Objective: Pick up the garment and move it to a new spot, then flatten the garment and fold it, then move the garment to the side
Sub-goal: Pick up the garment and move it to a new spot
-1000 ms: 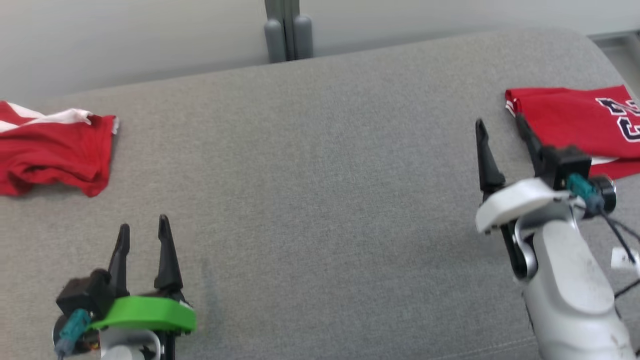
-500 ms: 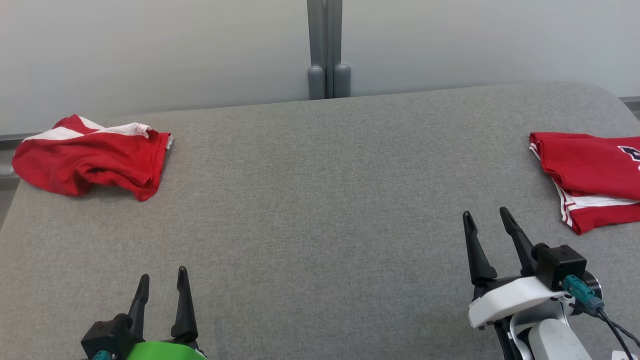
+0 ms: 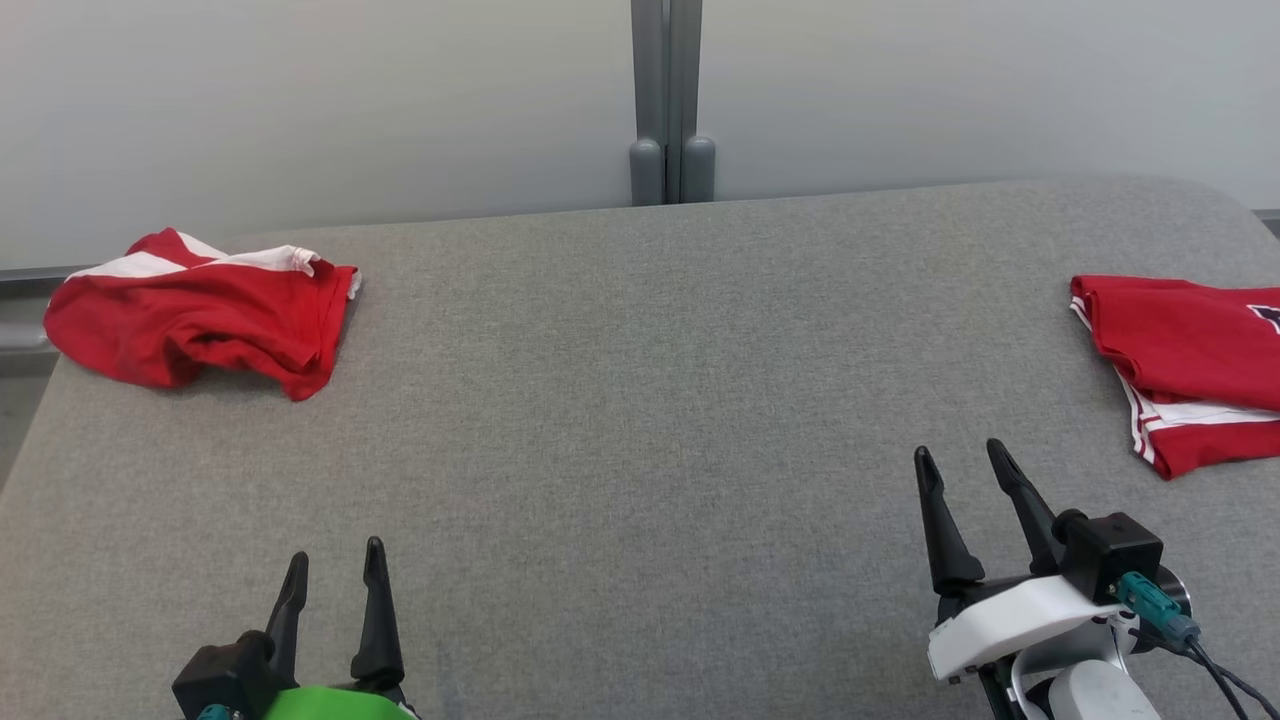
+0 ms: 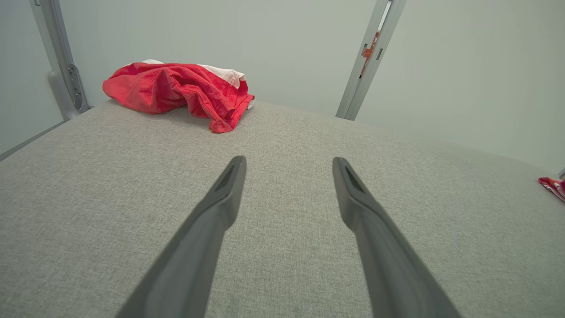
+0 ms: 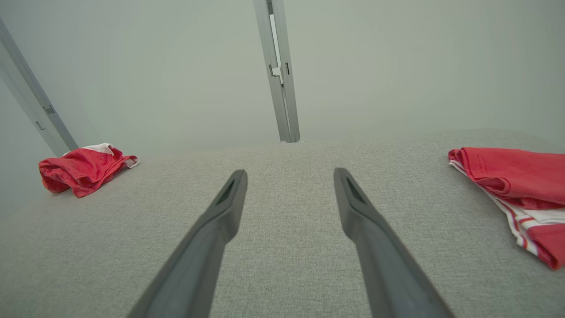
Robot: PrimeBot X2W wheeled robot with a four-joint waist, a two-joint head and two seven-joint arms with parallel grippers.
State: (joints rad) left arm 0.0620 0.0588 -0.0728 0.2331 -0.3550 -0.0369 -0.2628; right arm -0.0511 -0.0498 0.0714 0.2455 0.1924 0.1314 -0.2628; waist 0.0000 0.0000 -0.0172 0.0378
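Observation:
A crumpled red garment with white trim [image 3: 200,315] lies bunched at the far left of the grey padded table [image 3: 640,400]; it also shows in the left wrist view [image 4: 176,90] and the right wrist view [image 5: 81,170]. A second red garment [image 3: 1190,365], folded flat with white stripes and dark lettering, lies at the right edge [image 5: 512,176]. My left gripper [image 3: 337,550] is open over bare table at the lower left, well short of the crumpled garment [image 4: 289,160]. My right gripper [image 3: 958,448] is open at the lower right, left of the folded garment and apart from it [image 5: 290,171].
A pale wall with a grey upright post [image 3: 667,100] runs behind the table's far edge. The table's left edge drops off just past the crumpled garment. Bare grey fabric stretches between the two garments.
The head camera has tilted up and turned, shifting the whole picture. My right gripper has drawn back from the folded garment's edge to the lower right. Both grippers stay open.

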